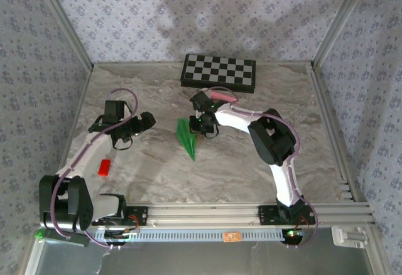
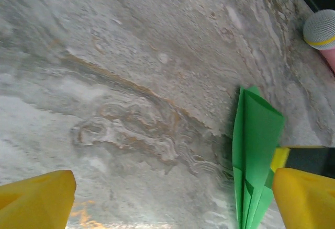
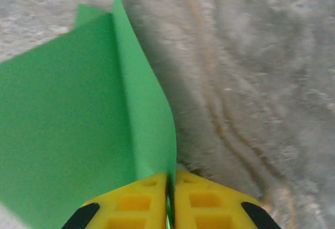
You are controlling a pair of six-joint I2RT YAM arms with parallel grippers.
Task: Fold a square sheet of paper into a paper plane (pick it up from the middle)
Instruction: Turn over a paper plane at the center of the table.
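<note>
Marbled table [image 1: 157, 168] overhead; right wrist (closer) shows jaws pinching paper plane [image 3: 63, 124].

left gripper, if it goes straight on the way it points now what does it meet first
The left gripper would probably meet the bare table first; the paper plane lies off to one side of that line, though depth is unclear.
</note>
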